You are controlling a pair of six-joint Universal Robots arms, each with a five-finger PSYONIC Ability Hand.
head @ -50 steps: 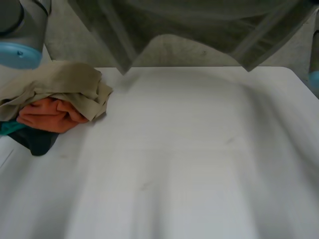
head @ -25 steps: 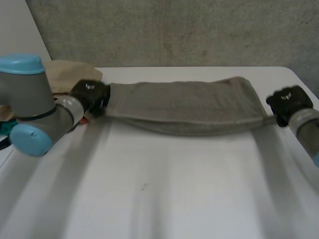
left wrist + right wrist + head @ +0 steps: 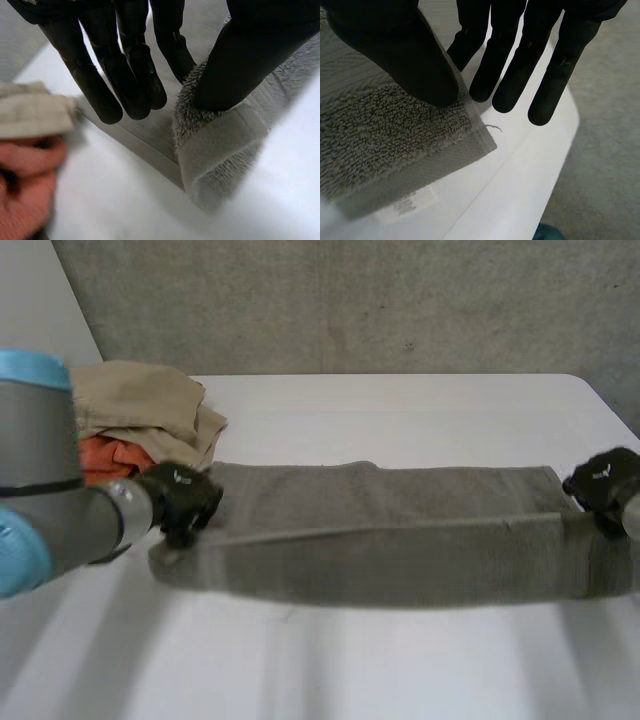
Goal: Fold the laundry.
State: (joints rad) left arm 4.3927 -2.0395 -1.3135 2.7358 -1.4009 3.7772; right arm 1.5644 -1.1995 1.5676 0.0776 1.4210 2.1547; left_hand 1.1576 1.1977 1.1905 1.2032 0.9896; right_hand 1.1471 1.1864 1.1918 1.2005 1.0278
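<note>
And there's the long grey terry towel (image 3: 400, 535), pulled out across the middle of the white table (image 3: 400, 410) from side to side, one black hand at each end. The left hand (image 3: 180, 502) has the left corner: its thumb (image 3: 240, 60) clamps the hem against the straight fingers, and the corner curls over beneath it. Over on the other side, the right hand (image 3: 605, 482) pinches the right corner the same way, thumb on top of the pile, fingers reaching out flat past the edge, with a small white label (image 3: 407, 204) peeking from the hem. Just beyond the left hand sits a heap of crumpled beige cloth (image 3: 150, 405) over crumpled orange cloth (image 3: 105, 458).
</note>
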